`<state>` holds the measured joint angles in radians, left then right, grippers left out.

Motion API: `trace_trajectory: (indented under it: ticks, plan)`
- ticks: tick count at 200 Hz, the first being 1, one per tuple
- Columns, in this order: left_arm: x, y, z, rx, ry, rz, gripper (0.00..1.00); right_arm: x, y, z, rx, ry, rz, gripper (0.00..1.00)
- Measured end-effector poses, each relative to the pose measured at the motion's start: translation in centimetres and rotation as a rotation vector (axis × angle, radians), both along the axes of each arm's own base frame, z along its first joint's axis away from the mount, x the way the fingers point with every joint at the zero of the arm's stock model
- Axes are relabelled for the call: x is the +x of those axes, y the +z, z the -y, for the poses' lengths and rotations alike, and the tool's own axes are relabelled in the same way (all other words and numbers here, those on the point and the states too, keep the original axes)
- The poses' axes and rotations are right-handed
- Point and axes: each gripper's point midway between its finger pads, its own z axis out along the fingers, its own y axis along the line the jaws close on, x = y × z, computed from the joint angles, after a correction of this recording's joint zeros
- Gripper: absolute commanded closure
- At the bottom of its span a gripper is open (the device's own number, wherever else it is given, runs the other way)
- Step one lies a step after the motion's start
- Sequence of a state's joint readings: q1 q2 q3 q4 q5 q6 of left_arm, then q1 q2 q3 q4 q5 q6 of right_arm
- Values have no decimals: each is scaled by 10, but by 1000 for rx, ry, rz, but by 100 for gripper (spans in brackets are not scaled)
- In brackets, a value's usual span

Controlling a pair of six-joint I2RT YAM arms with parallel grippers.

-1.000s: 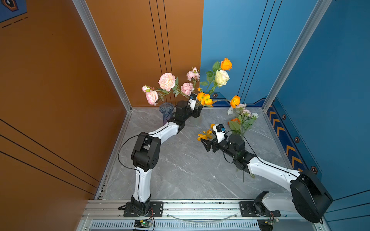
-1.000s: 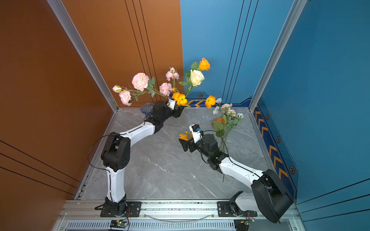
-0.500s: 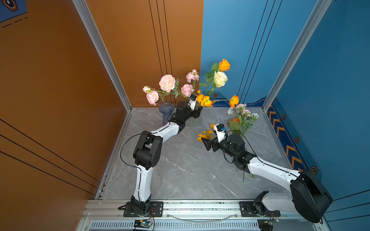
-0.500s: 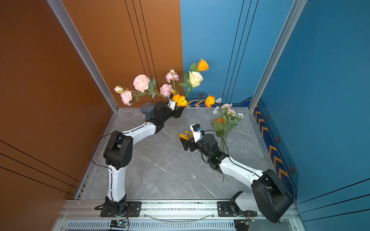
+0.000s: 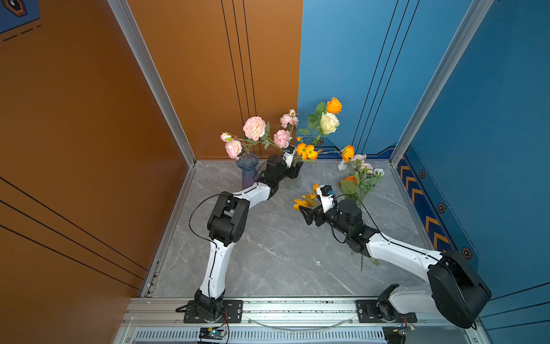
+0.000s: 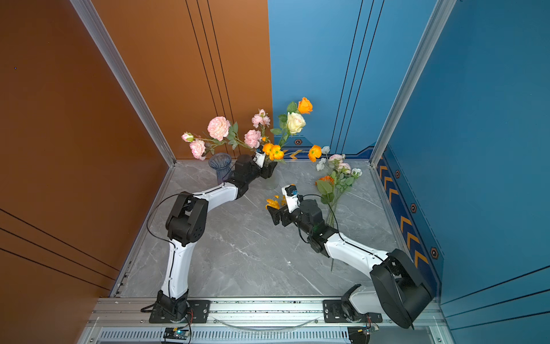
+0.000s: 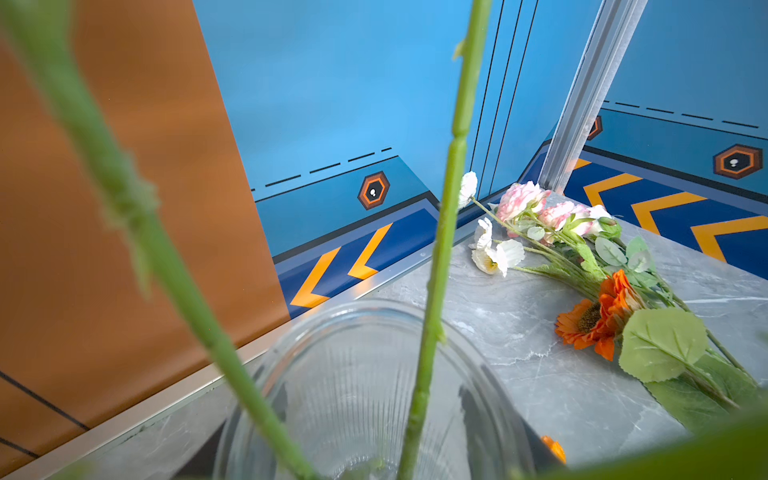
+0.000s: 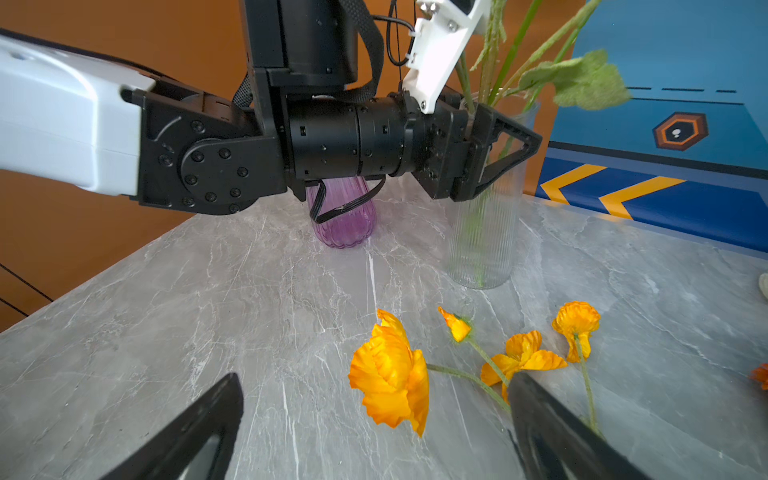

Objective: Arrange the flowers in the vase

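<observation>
Shifted since a second ago: the left arm's elbow, slightly toward the middle, and the blooms above its gripper, now a little lower. Right arm unchanged.

- Purple vase (image 5: 247,171): upright at the back left of the table (image 5: 268,253).
- Pink sprig (image 5: 254,128): in both top views its blooms spread above the purple vase. Its stem slants rightward down to the left gripper.
- Left gripper (image 5: 296,171): at the mouth of the clear ribbed vase (image 8: 482,241), jaws partly apart with green stems rising through them. Whether it clamps the stems cannot be told.
- Clear ribbed vase: upright, just right of the purple vase, stems standing inside it.
- Cream and orange stems (image 5: 329,122): rise from the clear vase, with smaller orange blooms (image 5: 306,151) low beside the gripper.
- Yellow-orange sprig (image 8: 390,374): lying flat on the table near the middle.
- Right gripper (image 5: 307,215): jaws wide apart, well above the table, holding nothing. The sprig's stems pass under one finger (image 8: 552,432).
- Loose bunch (image 5: 360,175): pink, white and orange flowers lying on the table at the back right, well apart from both vases.
</observation>
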<state>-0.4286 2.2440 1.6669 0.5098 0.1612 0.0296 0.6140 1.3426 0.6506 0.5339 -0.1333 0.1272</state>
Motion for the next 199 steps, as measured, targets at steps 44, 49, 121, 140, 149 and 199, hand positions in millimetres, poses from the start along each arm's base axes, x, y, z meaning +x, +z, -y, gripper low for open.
trace_trajectory:
  ticks: [44,49,121,140,149,199]
  plan:
    - [8,1,0,-10,5,21,68,1,-6,-1,-8,0,-11,0]
    - [9,1,0,-10,5,21,62,1,-7,-1,-9,0,-13,0]
    - [13,25,3,-40,5,106,2,2,-9,-1,-12,-1,-18,0]
    - [13,30,4,-47,4,128,2,3,-9,1,-12,-5,-18,0]
    - [13,31,4,-47,5,131,2,4,-9,2,-12,-7,-18,0]
    - [9,26,5,-38,5,131,2,5,-9,3,-12,-11,-18,0]
